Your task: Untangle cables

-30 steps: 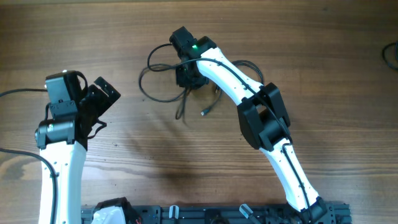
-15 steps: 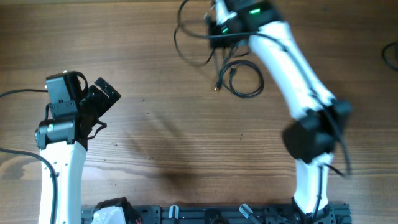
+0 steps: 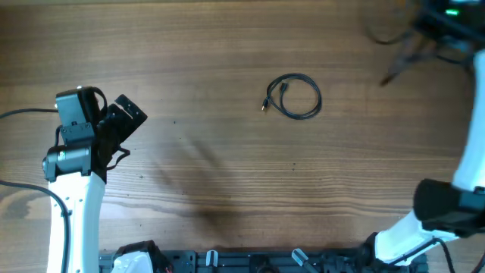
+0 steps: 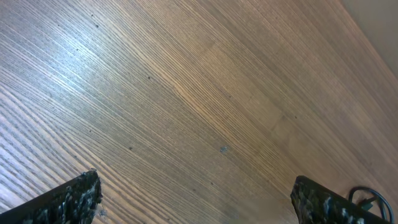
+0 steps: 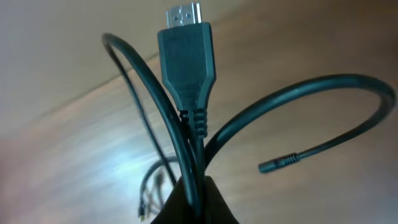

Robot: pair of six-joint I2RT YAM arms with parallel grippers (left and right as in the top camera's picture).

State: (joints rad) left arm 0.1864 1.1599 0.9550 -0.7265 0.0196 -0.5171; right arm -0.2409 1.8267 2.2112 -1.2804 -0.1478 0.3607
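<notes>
Tabletop [image 3: 227,45]: blurred right tool [image 5: 194,194] grips cables [image 5: 185,68].

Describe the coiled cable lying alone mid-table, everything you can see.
The coiled cable is a thin black cord, rubbery-looking, wound into one small, roughly round loop of a couple of overlapping turns. It lies flat on the wooden table, right of centre. One short plug end pokes out at its left side; a second end seems to curl inside. Only the table touches it.
</notes>
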